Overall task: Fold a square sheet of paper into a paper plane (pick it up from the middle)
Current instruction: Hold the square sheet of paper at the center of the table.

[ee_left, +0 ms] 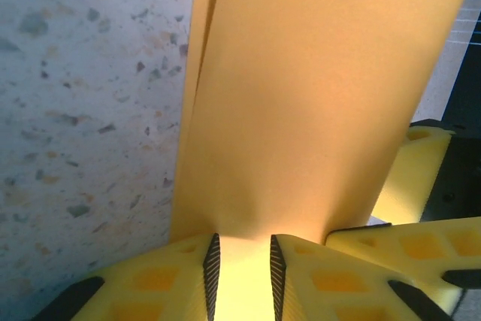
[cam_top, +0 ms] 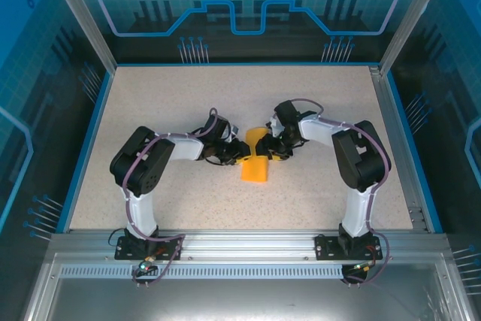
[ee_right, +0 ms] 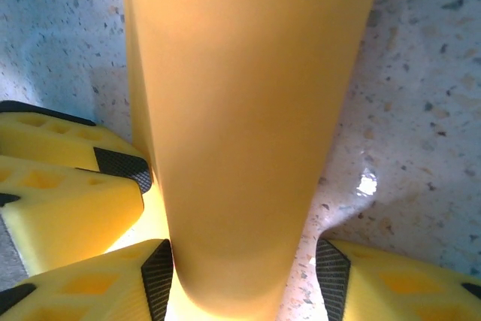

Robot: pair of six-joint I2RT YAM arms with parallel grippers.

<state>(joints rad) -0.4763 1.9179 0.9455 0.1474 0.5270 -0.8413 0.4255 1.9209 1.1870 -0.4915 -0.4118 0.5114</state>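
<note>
Paper [cam_top: 254, 169], pinched in left gripper [ee_left: 244, 257]

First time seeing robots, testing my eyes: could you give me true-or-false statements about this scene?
1. The sheet of paper is blue. False: it is orange-yellow.
2. The right gripper has its jaws wide apart. True.
3. The paper is one flat open square. False: it is folded into a narrow band.
4. The left gripper is far from the paper. False: paper runs between its fingers.
5. The table is speckled beige. True.
</note>
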